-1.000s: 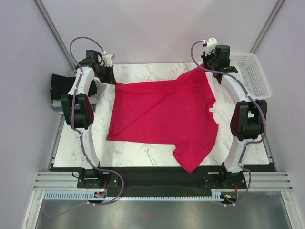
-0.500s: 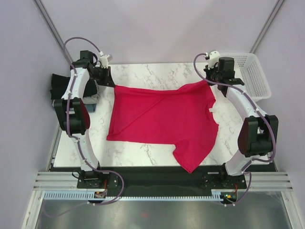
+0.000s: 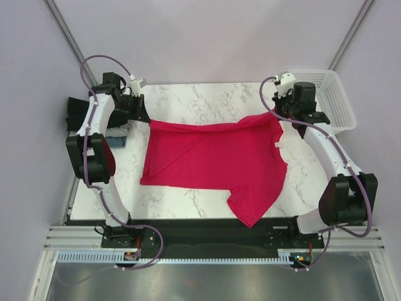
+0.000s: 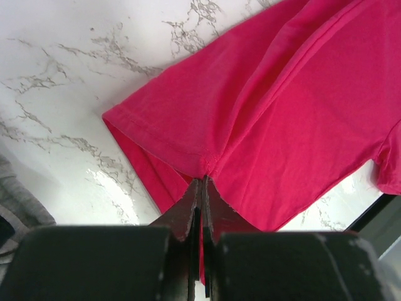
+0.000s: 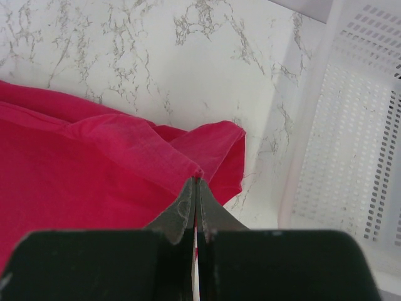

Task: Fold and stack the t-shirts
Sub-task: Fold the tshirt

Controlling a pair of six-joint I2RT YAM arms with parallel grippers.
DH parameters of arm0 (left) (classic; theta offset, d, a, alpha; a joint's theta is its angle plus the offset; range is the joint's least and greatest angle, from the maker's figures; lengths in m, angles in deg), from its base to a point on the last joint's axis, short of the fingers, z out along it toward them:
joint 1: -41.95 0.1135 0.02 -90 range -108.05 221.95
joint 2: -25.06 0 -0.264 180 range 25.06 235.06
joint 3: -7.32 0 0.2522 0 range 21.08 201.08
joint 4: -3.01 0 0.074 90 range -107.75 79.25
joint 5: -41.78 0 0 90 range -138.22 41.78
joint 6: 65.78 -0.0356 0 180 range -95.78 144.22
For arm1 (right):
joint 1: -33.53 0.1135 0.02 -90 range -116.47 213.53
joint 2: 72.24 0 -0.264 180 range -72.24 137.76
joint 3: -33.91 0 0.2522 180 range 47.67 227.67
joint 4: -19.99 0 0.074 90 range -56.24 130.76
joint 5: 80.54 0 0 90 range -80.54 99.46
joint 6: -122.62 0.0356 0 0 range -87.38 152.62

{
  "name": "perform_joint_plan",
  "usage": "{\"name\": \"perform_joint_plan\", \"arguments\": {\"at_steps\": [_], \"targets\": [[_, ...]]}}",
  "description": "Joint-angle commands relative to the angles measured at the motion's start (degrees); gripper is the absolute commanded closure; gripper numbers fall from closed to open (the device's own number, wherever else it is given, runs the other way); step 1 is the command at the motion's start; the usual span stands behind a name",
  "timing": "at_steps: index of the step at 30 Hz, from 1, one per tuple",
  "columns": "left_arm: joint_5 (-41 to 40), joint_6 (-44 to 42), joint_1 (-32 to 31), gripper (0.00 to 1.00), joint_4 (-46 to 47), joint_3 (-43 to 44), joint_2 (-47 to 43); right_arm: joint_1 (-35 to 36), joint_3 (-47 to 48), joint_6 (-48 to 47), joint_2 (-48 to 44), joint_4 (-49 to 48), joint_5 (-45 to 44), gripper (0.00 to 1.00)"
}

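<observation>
My left fingers are pressed together on the crimson t-shirt, pinching a fold of its cloth just behind the hem at the far left corner. My left wrist camera shows the hem's stitched edge bending round below the pinch, with the marble table bare to the left of it.

My right fingers are likewise clamped tight on the same shirt, at its far right end. They grip a ridge of cloth beside the far sleeve, whose cuff lies bunched just beyond the tips.

From above, the shirt's far edge runs fairly straight between my two grips. The rest of the shirt spreads flat over the middle of the table, with the hem to the left and the collar to the right, where a small white label shows. The near sleeve hangs over the near edge of the table onto the dark strip there.

The folded shirts are piled at the far left edge of the table, black on top, partly hidden by my left arm. A white mesh basket stands at the far right corner, just beside my right wrist.
</observation>
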Motion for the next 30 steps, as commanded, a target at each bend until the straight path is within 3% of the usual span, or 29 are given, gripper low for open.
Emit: {"name": "perform_joint_plan", "arguments": {"at_steps": [1, 16, 17, 18, 19, 22, 25, 30], "targets": [[0.6, -3.5, 0.2, 0.98, -2.7, -0.9, -2.9, 0.3, -2.9, 1.1, -5.0, 1.5, 1.2, 1.0], [-2.2, -1.4, 0.9, 0.97, -7.0, -5.9, 1.2, 0.3, -12.6, 3.1, -9.9, 5.5, 5.8, 1.0], [-2.6, -1.2, 0.9, 0.9, -7.3, -5.7, 1.7, 0.3, -13.3, 3.1, -9.7, 6.5, 6.4, 1.0], [-3.7, 0.0, 1.2, 0.76, -7.6, -5.7, 2.1, 0.3, -13.6, 2.7, -9.4, 7.0, 7.9, 1.0], [-4.0, 0.5, 1.2, 0.46, -8.0, -5.7, 2.4, 0.2, -13.7, 2.6, -9.2, 7.7, 8.4, 0.91], [-4.3, 2.2, 1.7, 0.27, -8.7, -6.5, 1.0, 0.3, -12.1, 1.9, -9.2, 10.6, 10.4, 0.64], [-4.9, 4.7, 1.8, 0.2, -6.7, -5.9, -2.1, 0.3, -8.9, 2.0, -9.4, 12.4, 10.9, 0.51], [-4.0, 8.0, -0.1, 0.14, -5.1, 2.9, 3.6, 0.2, -7.6, 4.7, -4.4, 7.5, 11.1, 0.48]]}}
